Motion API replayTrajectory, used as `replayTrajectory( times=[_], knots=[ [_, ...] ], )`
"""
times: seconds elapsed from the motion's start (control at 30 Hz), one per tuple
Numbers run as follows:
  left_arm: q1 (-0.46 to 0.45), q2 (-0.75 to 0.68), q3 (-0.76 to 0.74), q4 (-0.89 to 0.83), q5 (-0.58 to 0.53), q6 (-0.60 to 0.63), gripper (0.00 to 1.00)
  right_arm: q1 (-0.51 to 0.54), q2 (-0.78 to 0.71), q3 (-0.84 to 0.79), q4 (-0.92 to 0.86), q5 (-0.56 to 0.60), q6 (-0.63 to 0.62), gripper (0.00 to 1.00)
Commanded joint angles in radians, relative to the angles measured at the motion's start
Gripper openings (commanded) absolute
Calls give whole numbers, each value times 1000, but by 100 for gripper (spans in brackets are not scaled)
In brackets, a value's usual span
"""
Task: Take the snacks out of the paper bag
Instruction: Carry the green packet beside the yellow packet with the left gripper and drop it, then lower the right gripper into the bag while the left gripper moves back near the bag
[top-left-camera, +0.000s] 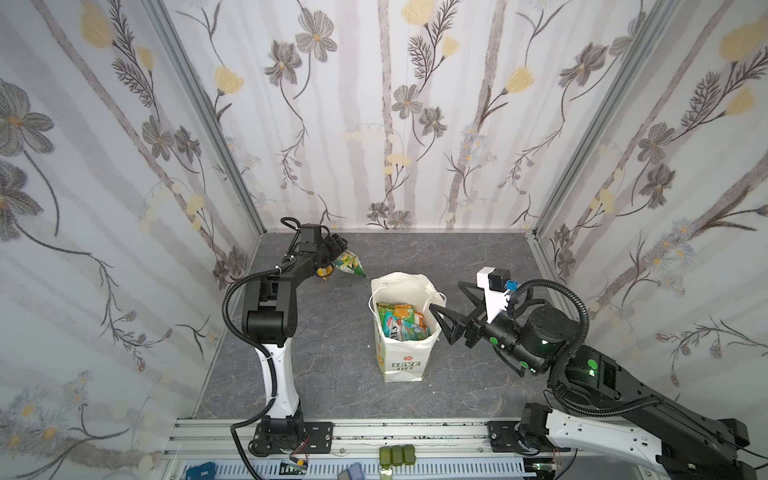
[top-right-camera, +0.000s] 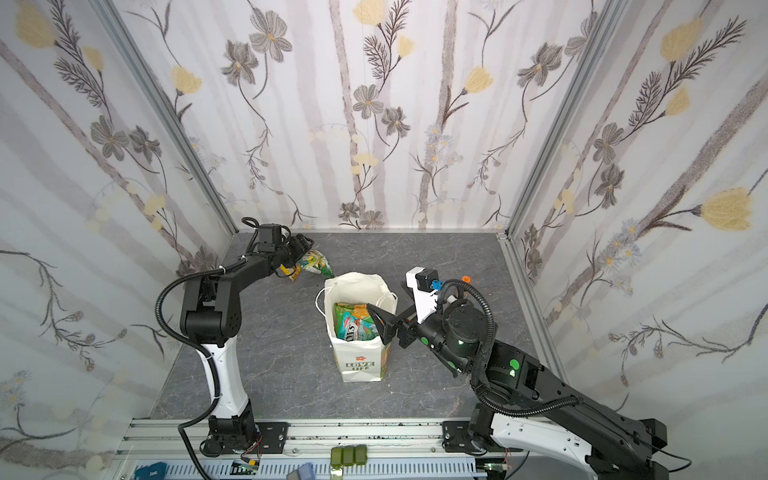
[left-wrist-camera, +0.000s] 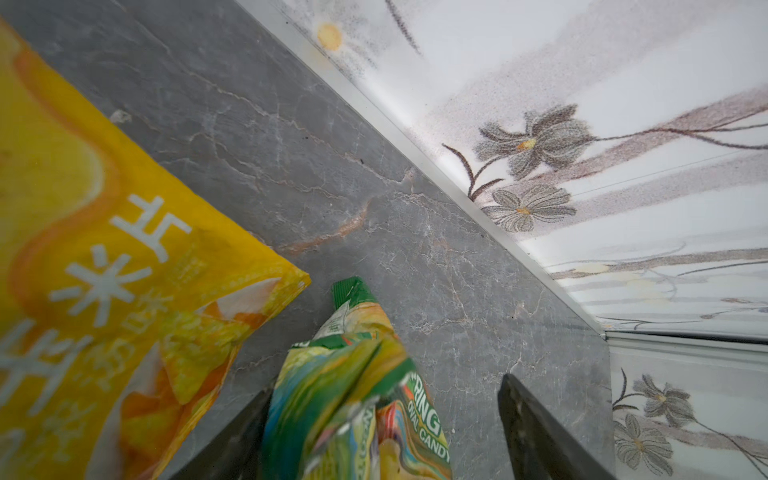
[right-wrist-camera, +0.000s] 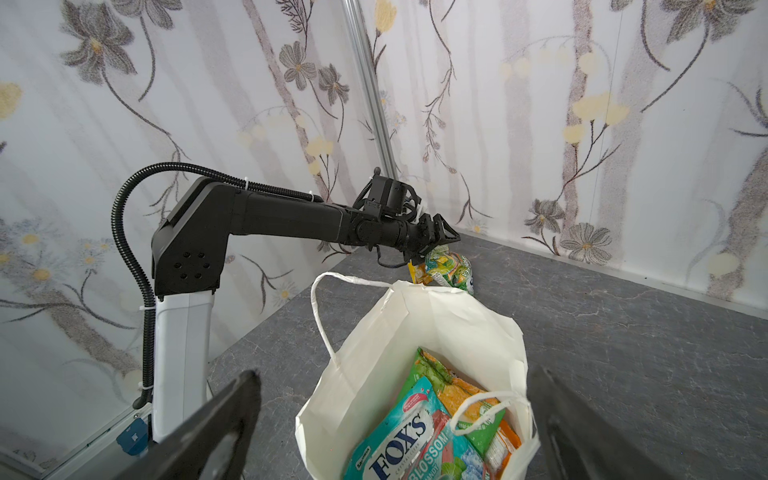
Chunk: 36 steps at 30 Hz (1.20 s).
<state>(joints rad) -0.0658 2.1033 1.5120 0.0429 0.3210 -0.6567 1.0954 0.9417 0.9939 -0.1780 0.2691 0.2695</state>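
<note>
left claw (top-left-camera: 340, 246) is out at the far left corner of the table (top-left-camera: 332, 374), jaws spread well apart, the green candy packet (left-wrist-camera: 353, 395) lying between them and not pinched. a yellow packet (left-wrist-camera: 104, 291) lies just beside it on the table. the paper bag (top-left-camera: 401, 361) stands upright mid-table, mouth open, with more snacks (top-left-camera: 401, 322) inside, a teal fox's packet (right-wrist-camera: 407, 432) on top of an orange and green one. right claw (top-left-camera: 444, 296) hangs at the bag's right rim, jaws as wide as they go, gripping nothing.
</note>
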Motion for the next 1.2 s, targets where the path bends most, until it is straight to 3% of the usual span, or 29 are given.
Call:
replayTrajectory(
  times=[0.0,0.2,0.47,0.8,1.17],
  knots=[
    [-18,-11,63,-128,-71,149,82,0,-1,9,-1,-2,17,99],
    [-66,-17,180,-289,-166,349,86,0,-3,10,-5,-8,18,99],
    [-74,-117,213,-355,-193,388,87,-5,15,27,-29,-11,50,100],
    [-135,-512,-36,-281,-67,337,89,-108,156,176,-235,-133,199,99],
    [-262,-962,-263,-411,-8,417,93,-185,317,313,-413,-284,199,89]
  ],
)
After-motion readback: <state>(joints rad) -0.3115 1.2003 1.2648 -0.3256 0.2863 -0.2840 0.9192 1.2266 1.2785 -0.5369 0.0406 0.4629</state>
